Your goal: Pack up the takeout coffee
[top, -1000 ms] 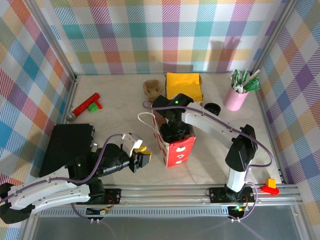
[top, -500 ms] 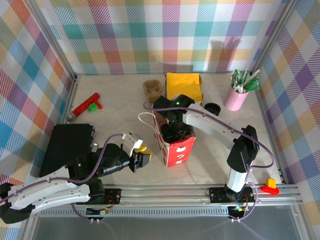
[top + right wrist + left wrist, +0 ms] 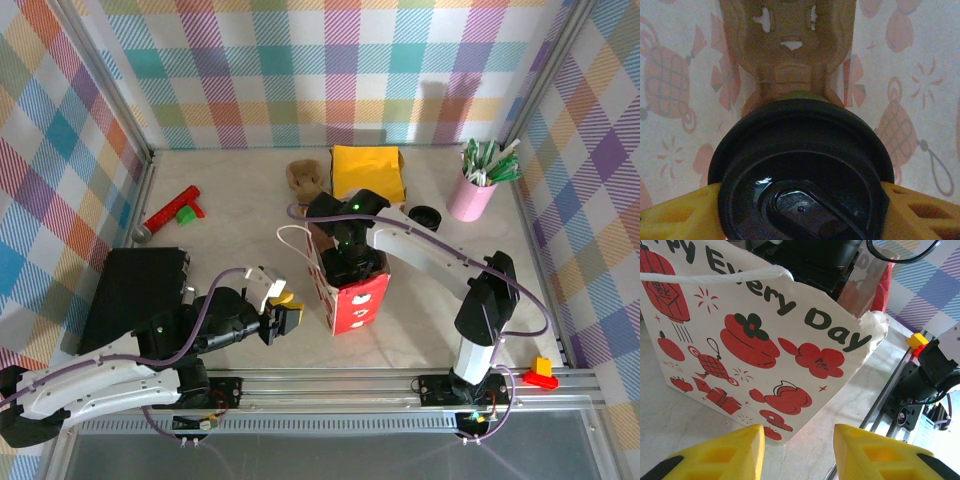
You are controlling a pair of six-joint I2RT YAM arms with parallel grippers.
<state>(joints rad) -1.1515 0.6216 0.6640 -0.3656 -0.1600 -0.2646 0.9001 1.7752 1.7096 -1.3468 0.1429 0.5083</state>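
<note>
Two grippers are seen from above: right gripper (image 3: 347,262) is sunk in the paper bag (image 3: 362,305), left gripper (image 3: 287,312) is parked beside it. Left wrist: jaws are held part-open, empty. Right wrist: takeout coffee (image 3: 802,170) is clamped by its lid inside the bag; release is judged outstanding.

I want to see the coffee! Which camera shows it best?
Right wrist: the coffee sits large, lid up, between yellow fingers inside the bag. From the top, the right arm covers it; from the left wrist, the bag's wall hides it.
</note>
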